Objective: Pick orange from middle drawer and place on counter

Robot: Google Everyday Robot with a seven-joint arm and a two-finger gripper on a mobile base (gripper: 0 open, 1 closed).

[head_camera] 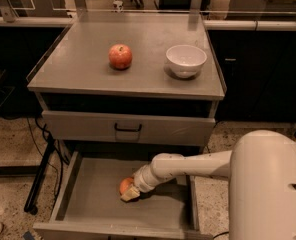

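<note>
Nearest the camera, lower right: the robot's bulky white body (273,184). Its arm (193,165) reaches left and slightly down into the open middle drawer (88,209).

The middle drawer is pulled well out from the cabinet. Grey floor, low side walls, front lip at the bottom edge of the view.

The gripper (129,194) is low in the drawer, at or just above its floor, roughly mid-width and toward the drawer's back half. The pale tan tip points down and to the left.

The orange (124,184) lies on the drawer floor, hard against the gripper's tip on its upper-left side and partly covered by it. Only its left part shows. Whether the jaws are around the orange or just beside it cannot be told; they are about half open and closing.

Above the open drawer is a closed drawer front (163,130) with a dark handle (128,128).

Farther back and higher is the surface (83,71), the flat grey top of the cabinet. A red-yellow apple (120,56) sits left of centre and a white bowl (186,60) right of centre, well apart from each other.

To the left of the cabinet is speckled floor (8,149), with dark cables (40,134) hanging by the cabinet's side.
</note>
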